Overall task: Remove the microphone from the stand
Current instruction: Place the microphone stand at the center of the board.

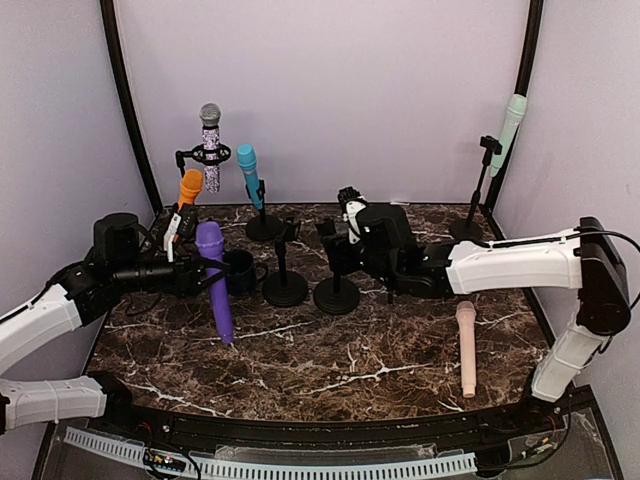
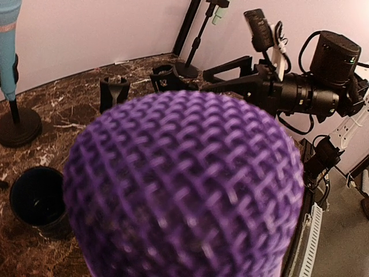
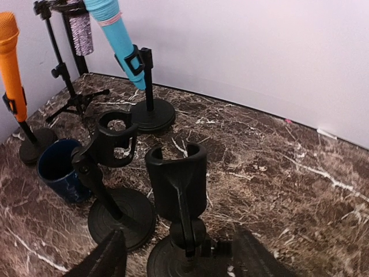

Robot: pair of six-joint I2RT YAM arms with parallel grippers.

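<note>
Under both grippers: marble table [image 1: 330, 365]. Right gripper [image 1: 336, 258] is open, fingers [image 3: 101, 259] spread either side of an empty stand [image 3: 179, 190]. Second empty stand [image 3: 109, 144] is just left of it. Left gripper [image 1: 203, 272] is clamped on the purple microphone [image 1: 220, 305], which is out of any stand, head up, tail low by the table. Blue cup [image 1: 241, 272] sits just past that grip. Pink microphone [image 1: 466, 345] lies flat near the right arm.
</note>
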